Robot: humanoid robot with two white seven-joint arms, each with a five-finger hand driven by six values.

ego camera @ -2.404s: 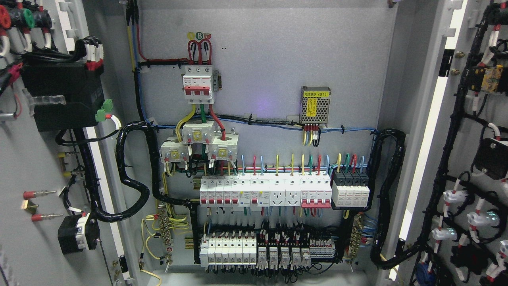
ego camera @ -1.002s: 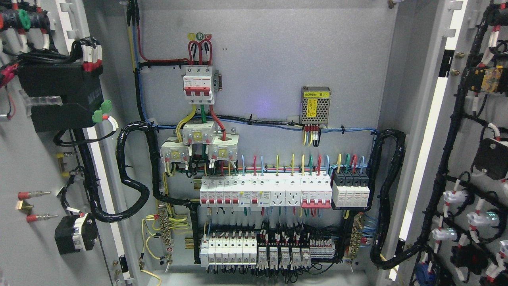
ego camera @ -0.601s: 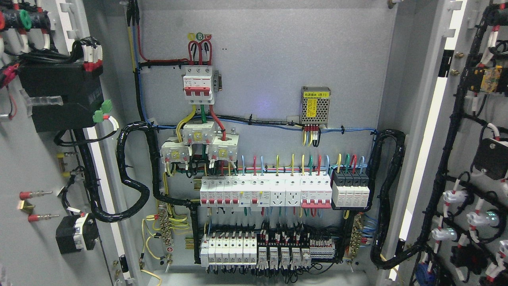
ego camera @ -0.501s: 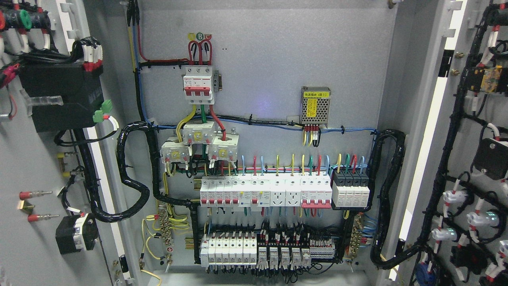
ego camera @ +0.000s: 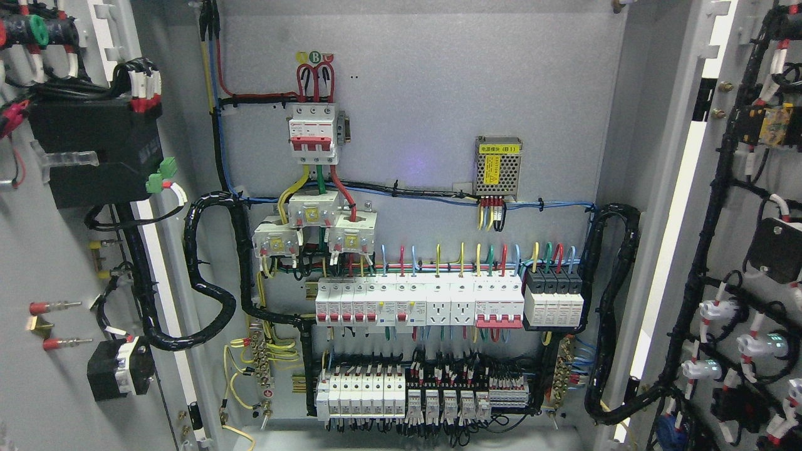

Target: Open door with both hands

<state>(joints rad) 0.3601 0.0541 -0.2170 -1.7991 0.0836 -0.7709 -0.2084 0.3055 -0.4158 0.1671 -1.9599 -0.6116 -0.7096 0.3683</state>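
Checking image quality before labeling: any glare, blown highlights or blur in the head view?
Head view: interior sharp, breaker row crisp; faint purple glare spot on the back panel; bright strip along the right door edge blown out white; far corners a little softer; neither hand in frame.

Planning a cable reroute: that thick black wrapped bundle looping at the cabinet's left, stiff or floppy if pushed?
The black wrapped bundle holds a free-standing S-curve, so it is probably fairly stiff and springy. It is thick, so likely heavy for a cable. Its ends run on into the left door and the cabinet wiring, so it would likely flex, not shift.
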